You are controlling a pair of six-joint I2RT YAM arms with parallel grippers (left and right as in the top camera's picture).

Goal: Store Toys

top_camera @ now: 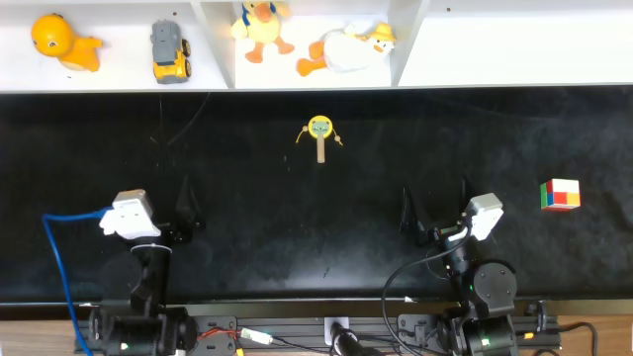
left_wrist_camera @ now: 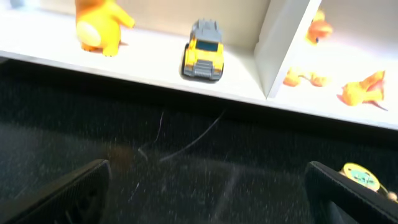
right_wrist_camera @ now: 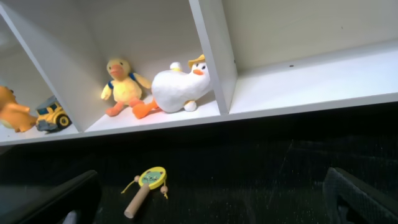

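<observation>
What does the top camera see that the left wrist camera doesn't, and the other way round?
Top view, not the left wrist view: the coloured cube on the right side of the black table, and the right gripper, open. Left wrist view, not the top view: the front face of the yellow toy truck, seen from the side instead of from above. Both: the orange duck and the truck in the left compartment of the shelf, and the little rattle lying on the table.
</observation>
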